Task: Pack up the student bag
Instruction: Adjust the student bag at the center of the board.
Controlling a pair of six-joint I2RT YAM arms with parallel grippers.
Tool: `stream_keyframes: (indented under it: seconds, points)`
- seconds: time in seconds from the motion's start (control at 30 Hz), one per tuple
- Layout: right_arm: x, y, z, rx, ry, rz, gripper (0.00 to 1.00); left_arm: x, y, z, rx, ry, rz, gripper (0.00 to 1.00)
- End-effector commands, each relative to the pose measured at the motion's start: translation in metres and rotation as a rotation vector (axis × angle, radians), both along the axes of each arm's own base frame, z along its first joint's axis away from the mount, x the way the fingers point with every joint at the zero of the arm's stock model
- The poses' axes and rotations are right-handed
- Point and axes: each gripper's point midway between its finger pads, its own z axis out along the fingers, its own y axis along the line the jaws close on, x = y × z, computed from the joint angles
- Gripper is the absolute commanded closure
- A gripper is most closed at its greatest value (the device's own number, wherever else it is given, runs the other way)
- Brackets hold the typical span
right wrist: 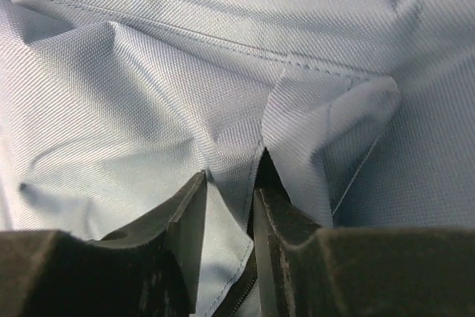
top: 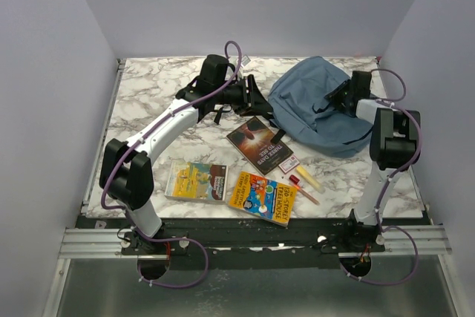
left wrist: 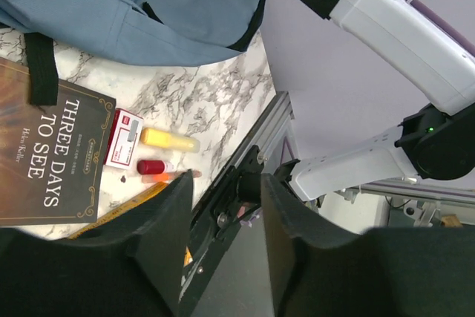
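At far right, student bag [top: 308, 105] crosswise

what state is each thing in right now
backpack, lying slumped, fabric fold not yet pinched
right claw, partly open, closing on the backpack
left claw, open, holding nothing
dark book, closed, flat, strap across its corner
orange book, closed, flat
yellow book, closed, flat
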Motion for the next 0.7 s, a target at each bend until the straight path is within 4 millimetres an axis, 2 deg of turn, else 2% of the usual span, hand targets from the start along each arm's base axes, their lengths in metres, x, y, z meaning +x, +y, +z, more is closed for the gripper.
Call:
stream_keyframes:
  seconds: [0.0,0.1,0.23,0.4,0.47,0.57,0.67]
  points:
    - [0.002,0.027,0.051,0.108,-0.193,0.113,0.74,0.008,-0.002,-0.003,0.011,-0.064,-0.016,0.5]
    - [-0.005,0.025,0.067,0.166,-0.232,0.118,0.87,0.014,-0.002,-0.006,0.043,-0.112,-0.012,0.42]
    - [-0.012,0.031,0.081,0.332,-0.265,0.191,0.93,0.021,0.0,-0.013,0.097,-0.143,0.003,0.39]
    - [-0.023,0.048,0.094,0.564,-0.259,0.278,0.93,0.024,-0.012,-0.022,0.131,-0.155,-0.004,0.39]
    - [-0.025,0.051,0.104,0.64,-0.274,0.289,0.89,0.023,-0.021,-0.023,0.134,-0.147,-0.015,0.39]
    - [-0.02,0.051,0.119,0.69,-0.299,0.28,0.82,0.019,-0.029,-0.025,0.118,-0.096,-0.036,0.39]
    - [-0.011,0.05,0.121,0.734,-0.285,0.264,0.78,0.013,-0.031,-0.014,0.098,-0.093,-0.046,0.38]
